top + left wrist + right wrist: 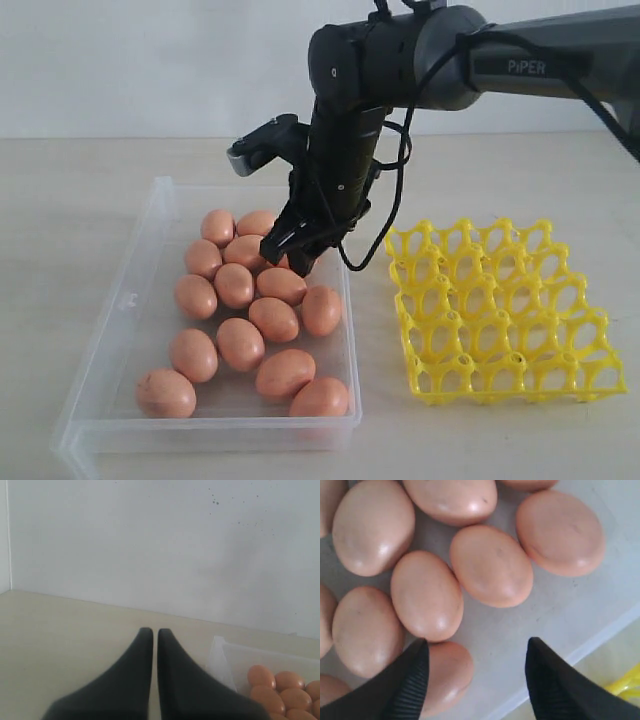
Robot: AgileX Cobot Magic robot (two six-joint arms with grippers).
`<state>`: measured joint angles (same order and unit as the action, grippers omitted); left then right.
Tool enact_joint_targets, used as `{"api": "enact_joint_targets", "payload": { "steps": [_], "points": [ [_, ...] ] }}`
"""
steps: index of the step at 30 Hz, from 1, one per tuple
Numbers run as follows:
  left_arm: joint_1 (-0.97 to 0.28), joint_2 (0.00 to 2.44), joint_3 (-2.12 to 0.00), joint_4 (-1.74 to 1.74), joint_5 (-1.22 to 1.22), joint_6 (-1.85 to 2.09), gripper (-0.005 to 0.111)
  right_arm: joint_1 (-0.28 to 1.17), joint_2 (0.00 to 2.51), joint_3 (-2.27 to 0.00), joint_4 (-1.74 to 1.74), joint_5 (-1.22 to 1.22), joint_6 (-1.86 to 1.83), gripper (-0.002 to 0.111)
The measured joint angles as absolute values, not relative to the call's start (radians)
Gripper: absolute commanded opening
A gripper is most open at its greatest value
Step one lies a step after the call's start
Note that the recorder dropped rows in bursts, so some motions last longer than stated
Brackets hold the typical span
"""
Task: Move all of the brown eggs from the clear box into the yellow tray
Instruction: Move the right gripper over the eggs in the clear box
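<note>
Several brown eggs lie crowded in the clear box on the left of the exterior view. Right of it lies the yellow tray, with nothing in its cups. My right gripper hangs low over the far right part of the box, jaws open. In the right wrist view the right gripper stands over the box floor, with one brown egg against the inner side of one finger and not gripped. My left gripper is shut and empty above the table, well back from the clear box.
The box and tray rest on a beige table in front of a white wall. A black cable loops off the right arm above the gap between box and tray. The near wall of the box runs close to the table's front.
</note>
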<state>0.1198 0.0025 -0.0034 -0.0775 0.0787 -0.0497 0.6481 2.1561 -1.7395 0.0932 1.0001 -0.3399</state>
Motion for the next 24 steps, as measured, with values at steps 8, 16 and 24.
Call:
{"api": "enact_joint_targets", "payload": {
  "steps": [8, 16, 24],
  "points": [
    [0.120, 0.002, -0.003, -0.078, 0.079, -0.050, 0.004, 0.650, 2.163, -1.742, 0.206, 0.904, -0.503, 0.051],
    [0.120, 0.002, -0.003, -0.078, 0.079, -0.050, 0.004, 0.683, 2.217, -1.743, 0.218, 0.824, -0.601, 0.051],
    [0.120, 0.002, -0.003, -0.078, 0.079, -0.050, 0.004, 0.687, 2.228, -1.752, 0.196, 0.816, -0.612, 0.051]
  ]
}}
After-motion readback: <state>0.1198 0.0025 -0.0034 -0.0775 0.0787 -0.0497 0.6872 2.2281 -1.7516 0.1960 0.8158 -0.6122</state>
